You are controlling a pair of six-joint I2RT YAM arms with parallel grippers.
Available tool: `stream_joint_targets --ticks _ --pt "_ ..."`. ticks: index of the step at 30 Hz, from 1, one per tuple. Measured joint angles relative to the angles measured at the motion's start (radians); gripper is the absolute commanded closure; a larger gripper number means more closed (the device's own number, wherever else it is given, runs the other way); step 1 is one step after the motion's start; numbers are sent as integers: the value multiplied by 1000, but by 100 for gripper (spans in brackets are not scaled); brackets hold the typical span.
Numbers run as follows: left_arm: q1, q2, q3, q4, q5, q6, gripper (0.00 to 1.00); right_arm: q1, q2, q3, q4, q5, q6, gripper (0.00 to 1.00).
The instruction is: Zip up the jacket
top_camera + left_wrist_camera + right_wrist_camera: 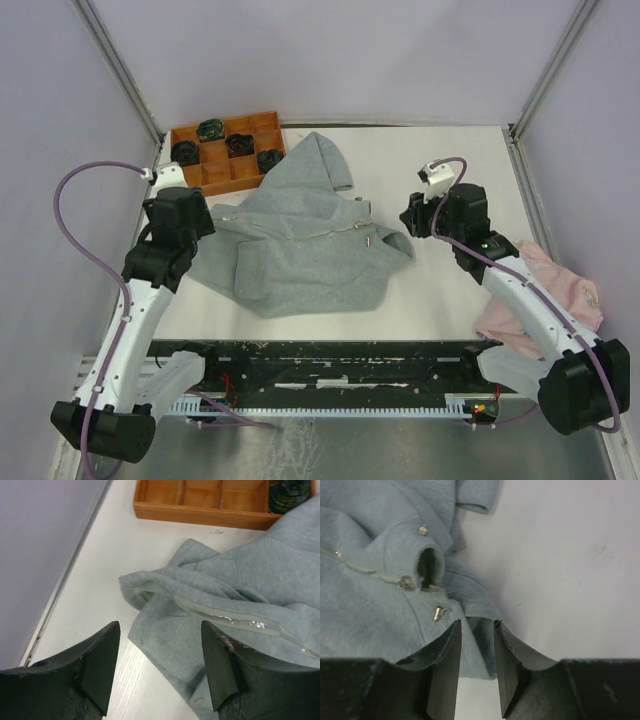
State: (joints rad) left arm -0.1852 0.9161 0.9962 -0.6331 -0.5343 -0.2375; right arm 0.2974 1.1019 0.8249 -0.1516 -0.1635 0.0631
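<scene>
The light grey jacket (300, 250) lies crumpled in the middle of the table, a sleeve toward the back, its zipper (330, 228) running across it. My left gripper (203, 222) hovers at the jacket's left end, open and empty; its wrist view (160, 630) shows the jacket (260, 580) and the zipper teeth (225, 617) ahead of it. My right gripper (410, 222) is at the jacket's right edge. In its wrist view (476, 625) the jaws stand a narrow gap apart over the cloth edge (365, 605), close to the metal zipper pull (438, 613) and slider (406, 582).
A wooden compartment tray (225, 121) with several dark objects stands at the back left, just behind the jacket; it also shows in the left wrist view (200, 512). A pale pink cloth (560, 290) lies at the right edge under the right arm.
</scene>
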Motion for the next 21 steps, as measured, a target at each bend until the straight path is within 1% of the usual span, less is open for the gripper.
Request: stream_joint_targets --ticks 4,7,8,9,11,13,15,18,19,21 --pt "0 -7 47 -44 110 -7 23 63 -10 -29 18 -55 68 59" --pt "0 -7 85 -61 253 -23 18 124 -22 -58 42 -97 118 58" --pt "-2 -7 90 -60 302 -31 14 142 -24 -65 51 -108 134 57" --pt "-6 -6 92 -56 360 -42 13 160 -24 -71 65 -120 152 57" --pt "-24 0 89 -48 432 -60 12 177 -23 -76 85 -136 179 57" --pt "-76 16 79 -18 488 -80 11 182 -15 -76 108 -148 204 56" --pt "-153 41 68 16 515 -92 9 182 5 -76 131 -154 224 56" --pt "-303 111 51 106 520 -95 7 183 61 -76 172 -163 259 54" --pt "-338 138 43 142 523 -95 6 183 79 -76 183 -164 267 54" --pt "-375 184 29 201 531 -95 5 184 111 -76 203 -165 282 54"
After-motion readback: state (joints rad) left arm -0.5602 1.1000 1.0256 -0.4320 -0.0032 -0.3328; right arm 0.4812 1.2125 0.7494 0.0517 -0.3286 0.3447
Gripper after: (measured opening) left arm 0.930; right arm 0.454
